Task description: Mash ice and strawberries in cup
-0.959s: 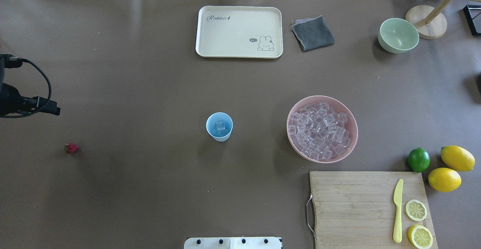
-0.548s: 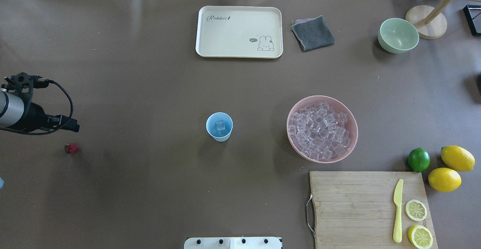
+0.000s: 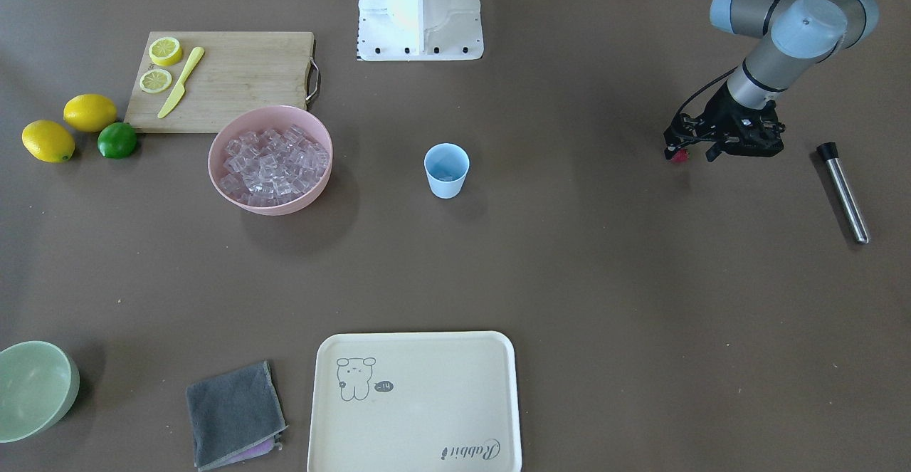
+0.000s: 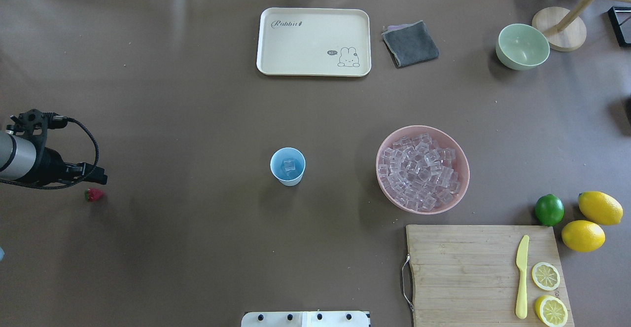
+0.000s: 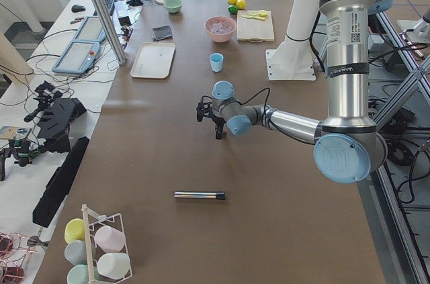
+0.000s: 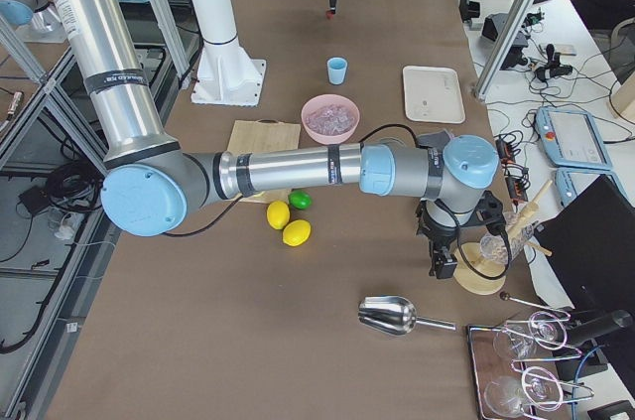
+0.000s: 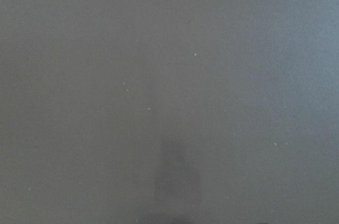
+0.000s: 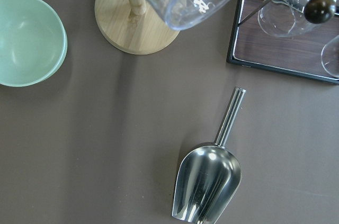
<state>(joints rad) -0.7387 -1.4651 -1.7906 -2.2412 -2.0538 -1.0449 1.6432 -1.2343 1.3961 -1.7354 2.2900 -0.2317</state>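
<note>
your pink bowl [image 4: 380,162], heaped with ice [image 4: 421,171], sits on the right arm's side as stock, and the cup [image 4: 287,166] stands upright mid-table where either arm could reach, a few cubes already in it, so i judge the berry is the step in hand. the right pincer [image 6: 444,263] is parked out by the wooden stand [image 8: 122,28], wide open and empty. the left pincer [image 3: 692,153] hangs low, jaws spread and empty, with the strawberry [image 4: 93,195] on the table just beside its tip, well apart from the cup.
</note>
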